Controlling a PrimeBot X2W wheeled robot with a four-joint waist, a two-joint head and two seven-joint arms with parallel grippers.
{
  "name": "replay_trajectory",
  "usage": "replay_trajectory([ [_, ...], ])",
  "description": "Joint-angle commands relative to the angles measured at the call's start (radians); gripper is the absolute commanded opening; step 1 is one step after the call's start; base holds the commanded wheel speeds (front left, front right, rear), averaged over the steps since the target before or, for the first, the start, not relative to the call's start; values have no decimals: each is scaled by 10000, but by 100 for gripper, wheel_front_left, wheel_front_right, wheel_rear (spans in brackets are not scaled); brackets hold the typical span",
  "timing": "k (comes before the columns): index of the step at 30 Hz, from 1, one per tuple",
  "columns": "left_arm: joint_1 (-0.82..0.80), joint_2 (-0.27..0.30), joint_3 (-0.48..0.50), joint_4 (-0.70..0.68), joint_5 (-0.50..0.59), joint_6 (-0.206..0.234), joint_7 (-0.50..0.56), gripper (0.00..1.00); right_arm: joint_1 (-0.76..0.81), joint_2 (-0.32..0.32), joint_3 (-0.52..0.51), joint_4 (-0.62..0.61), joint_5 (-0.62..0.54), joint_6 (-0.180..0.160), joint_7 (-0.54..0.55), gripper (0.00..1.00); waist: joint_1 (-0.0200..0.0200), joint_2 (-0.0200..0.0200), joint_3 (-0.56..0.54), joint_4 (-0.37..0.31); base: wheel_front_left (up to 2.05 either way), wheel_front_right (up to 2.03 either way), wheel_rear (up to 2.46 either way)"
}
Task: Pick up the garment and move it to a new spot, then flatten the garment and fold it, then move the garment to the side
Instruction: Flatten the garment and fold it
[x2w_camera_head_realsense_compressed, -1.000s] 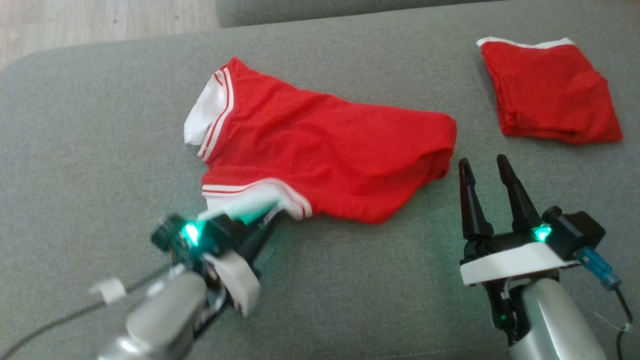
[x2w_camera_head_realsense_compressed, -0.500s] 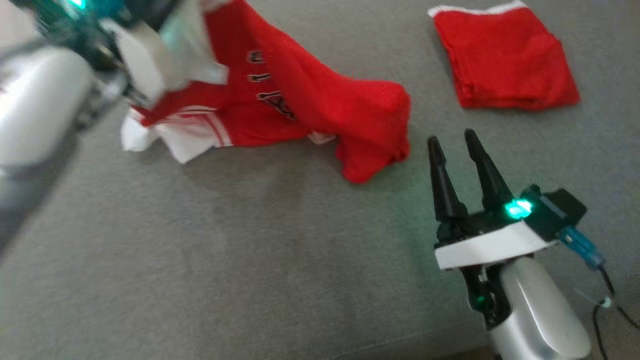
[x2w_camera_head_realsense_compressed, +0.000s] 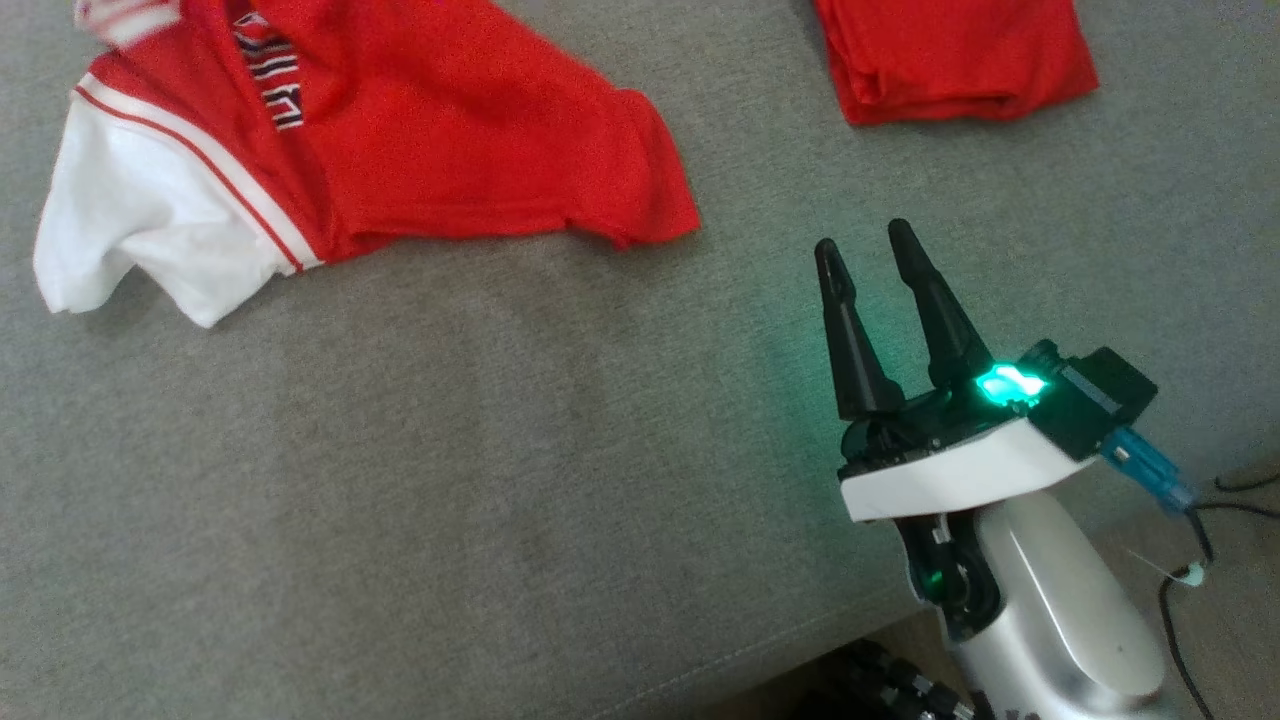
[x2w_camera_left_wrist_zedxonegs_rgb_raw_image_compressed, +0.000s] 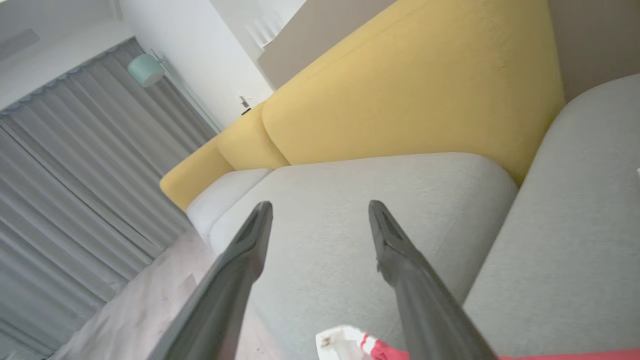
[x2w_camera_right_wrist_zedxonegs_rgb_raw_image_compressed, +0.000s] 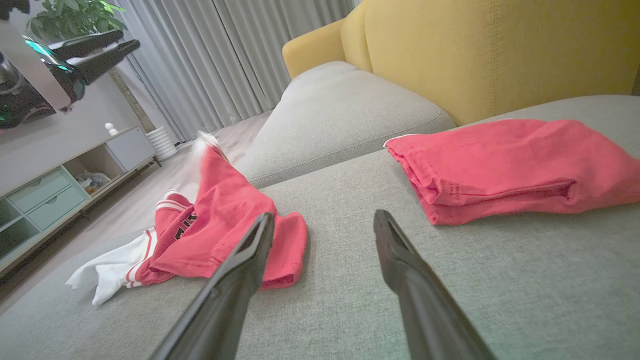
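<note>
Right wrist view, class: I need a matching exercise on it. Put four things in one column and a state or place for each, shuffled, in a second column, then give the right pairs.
Things
1. loose red jersey with white sleeves
2. folded red cloth garment
3. right gripper with two long dark fingers
4. yellow fabric sofa backrest

States or places
A. open, holding nothing
B. standing behind the grey cushion
C. folded flat on the cushion
D. unfolded and rumpled

Pairs: 1-D, 2-C, 3-A, 4-B
</note>
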Motion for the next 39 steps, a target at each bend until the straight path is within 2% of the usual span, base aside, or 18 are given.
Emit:
replay_trajectory([
  [1, -299, -33, 197, 45, -79, -9, -277, 100, -159, -14, 173, -293, 11, -19, -109, 100, -4, 0, 46, 139, 0, 0, 0],
  [8, 372, -762, 30, 937, -584, -121, -1069, 100, -300, -14, -194, -159, -347, -19, -109, 100, -4, 0, -336, 913, 0, 0, 0],
  [16, 2052, -1029, 602, 963, -1527, -52, -1435, 100, -4, -14, -935, 120, -960, -19, -109, 100, -4, 0, -1568, 2232, 0, 0, 0],
  [22, 4284, -947, 1602, -500, -2019, 703, -1451, 100, 519, -14, -1458, 331, -1315, -19, -109, 100, -4, 0, -2555, 3394, 0, 0, 0],
  [24, 4766, -894, 1799, -807, -2105, 846, -1451, 100, 593, -14, -1487, 354, -1358, -19, -109, 100, -4, 0, -2675, 3540, 0, 0, 0],
  [30, 7842, -834, 2801, -3178, -2182, 2073, -1453, 100, 1111, -14, -1820, 369, -1542, -19, -109, 100, -4, 0, -3335, 4412, 0, 0, 0],
  [35, 10515, -861, 3575, -5280, -1977, 3122, -1453, 100, 1482, -14, -1703, 370, -1647, -19, -109, 100, -4, 0, -3698, 4711, 0, 0, 0],
  [39, 12199, -1064, 3992, -6616, -1732, 3624, -1454, 100, 1616, -14, -1700, 353, -1677, -19, -109, 100, -4, 0, -3777, 4778, 0, 0, 0],
])
